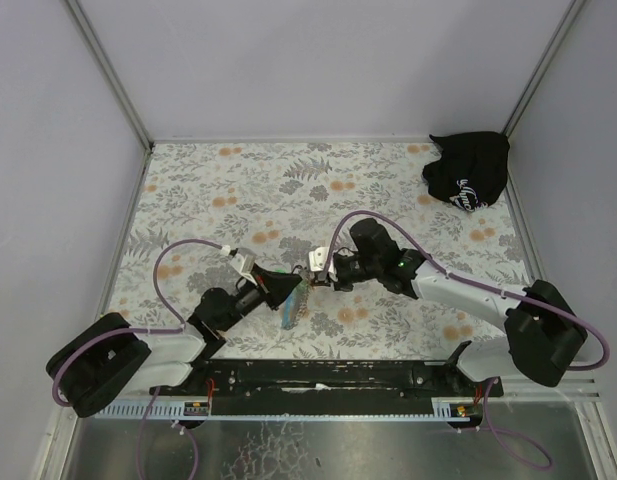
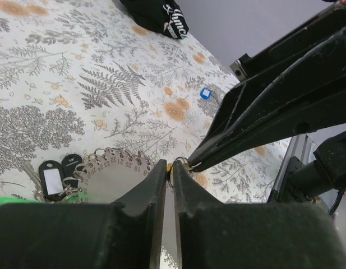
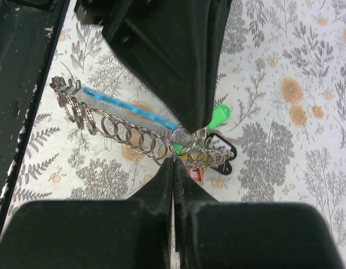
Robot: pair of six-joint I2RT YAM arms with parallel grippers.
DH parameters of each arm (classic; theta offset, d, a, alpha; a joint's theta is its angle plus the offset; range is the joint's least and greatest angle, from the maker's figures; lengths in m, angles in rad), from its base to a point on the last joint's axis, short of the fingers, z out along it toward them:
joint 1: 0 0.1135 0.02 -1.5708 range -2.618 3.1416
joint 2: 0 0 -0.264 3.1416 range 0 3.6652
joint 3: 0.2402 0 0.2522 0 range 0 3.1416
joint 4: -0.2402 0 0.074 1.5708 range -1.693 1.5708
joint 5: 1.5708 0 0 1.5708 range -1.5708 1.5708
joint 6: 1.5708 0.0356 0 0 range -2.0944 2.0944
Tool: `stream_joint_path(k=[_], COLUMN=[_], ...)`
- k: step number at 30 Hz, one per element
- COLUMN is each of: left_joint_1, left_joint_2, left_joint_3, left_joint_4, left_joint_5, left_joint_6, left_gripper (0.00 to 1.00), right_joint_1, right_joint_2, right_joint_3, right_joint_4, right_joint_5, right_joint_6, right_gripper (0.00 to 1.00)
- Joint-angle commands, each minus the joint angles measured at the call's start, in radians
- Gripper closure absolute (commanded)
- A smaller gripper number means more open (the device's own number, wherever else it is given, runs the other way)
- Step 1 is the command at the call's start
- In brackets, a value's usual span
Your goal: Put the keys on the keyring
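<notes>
We were threading the yellow key (image 3: 185,158). The left gripper (image 2: 171,168) pinched the keyring (image 3: 125,133) narrowly, and the right gripper (image 3: 173,163), jaws pressed together, seemingly held the key against a ring. The blue key (image 2: 204,93) lay apart on the floral cloth (image 2: 105,84). Next, we judged, came a fine push through the ring's split.

You'll see both arms bolted to the black rail (image 1: 318,375). The left arm (image 1: 173,350), at the rail's left end, and the right arm (image 1: 458,295), at its right end, each pair white link shells with bulky black joint housings. A purple cable (image 1: 160,272) loops along each arm. A small green light (image 1: 400,265) glows on the right arm, beyond the rail. Your left pincer (image 2: 170,164) and right pincer (image 3: 173,160) are matte black, with smooth wedge-shaped fingers tapering to thin tips.
</notes>
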Motion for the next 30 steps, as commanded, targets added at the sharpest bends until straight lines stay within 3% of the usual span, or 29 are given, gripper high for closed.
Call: stream_joint_path(k=[1, 7, 12, 18, 24, 30], left_joint_1=[0.004, 0.004, 0.008, 0.022, 0.104, 0.11], left_joint_2=[-0.011, -0.113, -0.159, -0.06, 0.03, 0.11], left_joint_3=[-0.012, -0.007, 0.019, 0.06, 0.107, 0.218], left_joint_4=[0.154, 0.023, -0.042, -0.014, 0.004, -0.09], left_joint_5=[-0.093, -0.069, 0.033, 0.193, 0.391, 0.531], left_joint_6=[0.001, 0.076, 0.166, 0.28, 0.354, 0.424], left_gripper=[0.87, 0.78, 0.7, 0.65, 0.64, 0.66], right_joint_1=[0.011, 0.011, 0.011, 0.012, 0.013, 0.012], right_joint_2=[-0.072, -0.086, -0.083, -0.082, -0.083, -0.064], right_joint_3=[0.055, 0.125, 0.184, 0.217, 0.217, 0.235], right_joint_4=[-0.114, -0.235, -0.319, -0.385, -0.394, -0.412], right_joint_5=[0.051, 0.083, 0.1, 0.112, 0.113, 0.114], right_joint_6=[-0.035, -0.078, -0.11, -0.133, -0.148, -0.153], right_gripper=[1.0, 1.0, 1.0, 1.0, 1.0, 1.0])
